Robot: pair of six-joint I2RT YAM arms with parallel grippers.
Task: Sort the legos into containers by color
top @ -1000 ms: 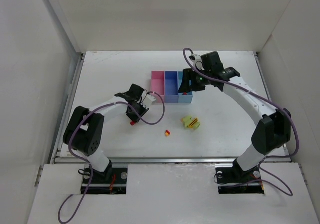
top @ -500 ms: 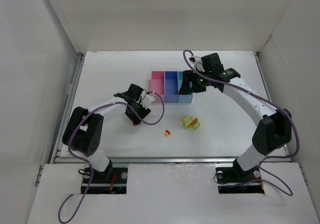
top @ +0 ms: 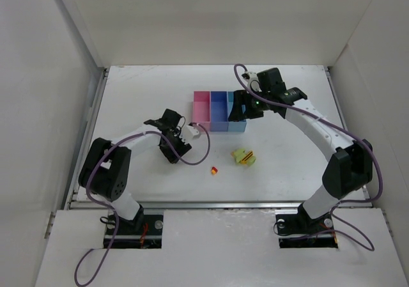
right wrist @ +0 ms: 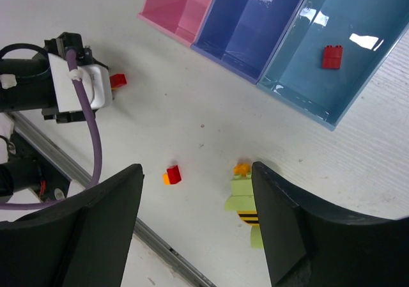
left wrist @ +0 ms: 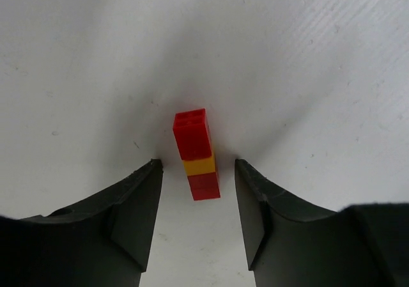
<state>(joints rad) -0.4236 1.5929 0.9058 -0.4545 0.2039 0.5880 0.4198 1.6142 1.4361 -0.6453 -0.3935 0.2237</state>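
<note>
The red-yellow-red stack of plastic lego bricks (left wrist: 197,153) lies on the white table (left wrist: 332,69), left of and nearer than the joined plastic bins (top: 219,112). It sits between the left gripper's (left wrist: 197,164) spread fingers, touching neither, long axis along the gap. The right gripper (right wrist: 196,170), spread and empty, hangs well away.

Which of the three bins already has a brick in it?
The light blue bin, at the end of the row: one red brick lies on its floor. The pink bin and medium blue bin show none.
</note>
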